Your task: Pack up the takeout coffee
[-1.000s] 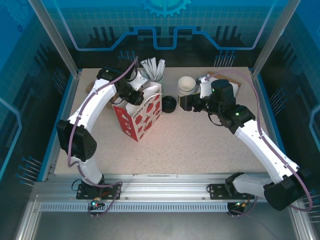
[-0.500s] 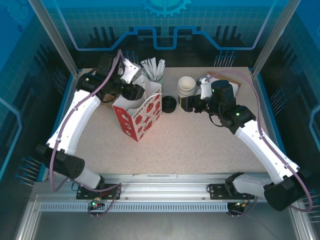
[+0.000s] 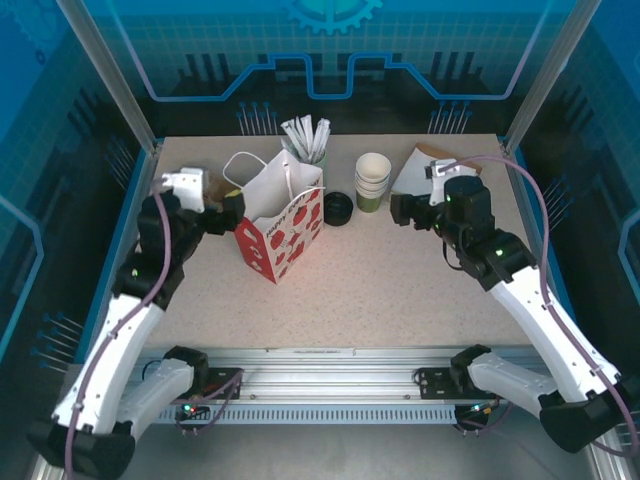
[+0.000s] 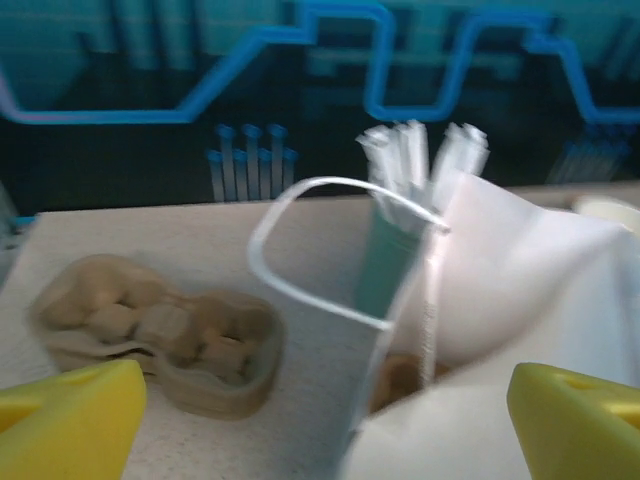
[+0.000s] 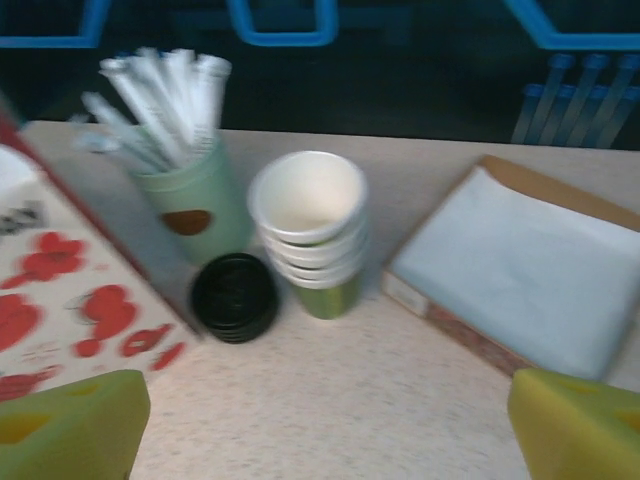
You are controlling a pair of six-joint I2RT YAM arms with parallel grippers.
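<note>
Tabletop [image 3: 400,290] of speckled beige carries everything. Left arm and right arm reach in from the near edge. The left gripper [image 3: 232,208] sits just beside the bag's left side, and the right gripper [image 3: 398,208] hangs near the cup stack.

The white paper bag [image 3: 290,225] with a red strawberry print stands upright, its mouth open and its thin handles raised. Its depth is hidden from above and blurred in the left wrist view, so whether the takeout coffee sits inside cannot be told.

At the far right lies a brown tray of white paper [image 3: 420,165]. A pulp cup carrier [image 4: 160,340] lies left of the bag.

A stack of white-rimmed green cups [image 3: 373,180] stands between the tray and a pale-green cup of white sticks [image 3: 310,150]. A round black lid [image 3: 338,208] lies just beside the stack, near the bag.

Each gripper's 2 yellow fingers [image 4: 70,415] [image 5: 575,425] are spread wide with nothing between them.
</note>
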